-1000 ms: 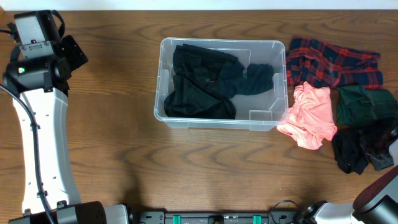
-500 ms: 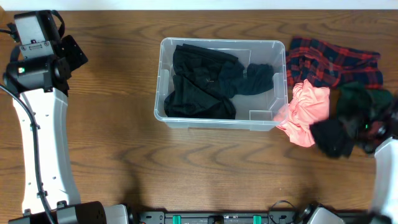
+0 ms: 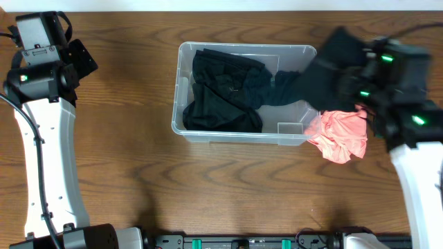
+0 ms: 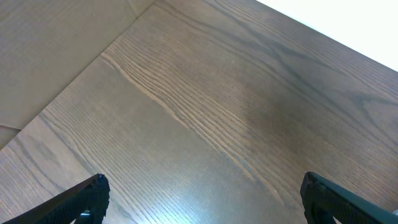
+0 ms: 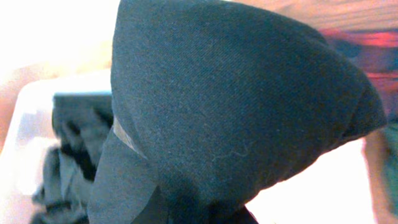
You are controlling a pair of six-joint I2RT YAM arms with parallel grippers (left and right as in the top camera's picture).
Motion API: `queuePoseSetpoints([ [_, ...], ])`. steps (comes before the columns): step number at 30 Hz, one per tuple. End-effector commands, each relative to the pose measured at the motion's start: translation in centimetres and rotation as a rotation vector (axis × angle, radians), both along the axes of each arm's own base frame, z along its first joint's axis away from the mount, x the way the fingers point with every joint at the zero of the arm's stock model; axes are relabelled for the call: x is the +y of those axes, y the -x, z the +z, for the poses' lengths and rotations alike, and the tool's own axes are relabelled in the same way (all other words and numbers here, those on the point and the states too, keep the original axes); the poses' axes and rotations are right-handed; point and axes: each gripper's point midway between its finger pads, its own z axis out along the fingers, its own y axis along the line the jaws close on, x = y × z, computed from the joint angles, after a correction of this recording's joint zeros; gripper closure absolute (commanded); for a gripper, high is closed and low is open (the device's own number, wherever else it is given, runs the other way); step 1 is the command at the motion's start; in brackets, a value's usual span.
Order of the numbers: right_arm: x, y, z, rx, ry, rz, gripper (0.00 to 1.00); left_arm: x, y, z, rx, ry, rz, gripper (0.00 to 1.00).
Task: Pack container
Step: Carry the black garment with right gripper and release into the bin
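A dark garment (image 3: 324, 68) was held over the right rim of the clear container (image 3: 242, 45), set mid-table and partly filled with black clothes (image 3: 221, 93). The garment was apparently pinched by the right gripper (image 3: 354, 86), whose fingers were hidden. Lowering and release were judged next. The left gripper (image 4: 202, 196) was seen spread.

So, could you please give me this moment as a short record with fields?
container: clear, on the table, black clothes inside
right arm: above the container's right end, carrying a dark garment
left gripper: open, over bare table at the far left
outside: pink garment beside the container's right end
stage: dark garment not yet dropped in
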Motion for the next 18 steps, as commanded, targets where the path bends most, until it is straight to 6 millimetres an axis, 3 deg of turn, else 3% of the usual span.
queuePoseSetpoints([
  [1,3.5,-1.1,-3.2,0.062,0.071,0.152,0.99,0.3,0.1,0.0,0.004,-0.009,0.011,0.02],
  [6,5.8,-1.9,-8.5,0.187,0.113,0.226,0.99,0.3,0.1,0.0,0.004,-0.009,0.011,0.02],
  [10,7.0,-1.3,-11.3,0.256,0.173,0.331,0.99,0.3,0.1,0.0,0.004,-0.009,0.011,0.02],
  [18,7.7,0.3,-12.4,0.319,0.201,0.39,0.99,0.3,0.1,0.0,0.004,-0.009,0.011,0.02],
])
